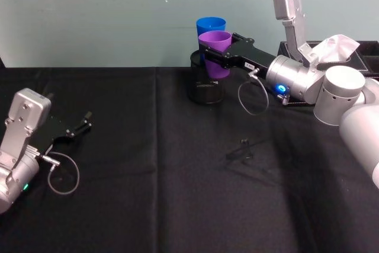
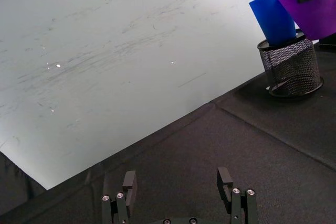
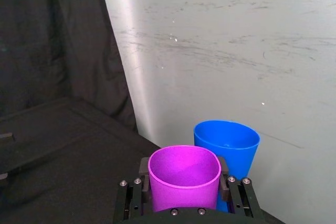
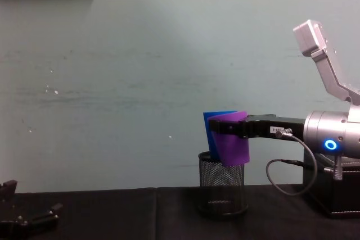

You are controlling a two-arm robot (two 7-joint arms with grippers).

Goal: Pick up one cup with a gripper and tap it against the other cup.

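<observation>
The bench (image 1: 148, 176) carries a black wire-mesh pen holder (image 1: 205, 90), taken here as the reference.

The right end effector (image 1: 214, 57) reaches in level from the holder's right, above its rim; it is clenched on the purple cup (image 1: 217, 42), one jaw on each side of it below the rim. The cup hangs upright, clear of the bench, over the holder's near edge.

The blue cup (image 1: 211, 26) stands inside the holder, behind the purple cup, its rim slightly higher. The lifted hold probably serves to bring the two side walls level for the tap. The walls are touching or just beside each other; which cannot be told.

The left end effector (image 2: 177, 182) rests near the bench, well to the holder's left; jaws released, grasping nothing.
</observation>
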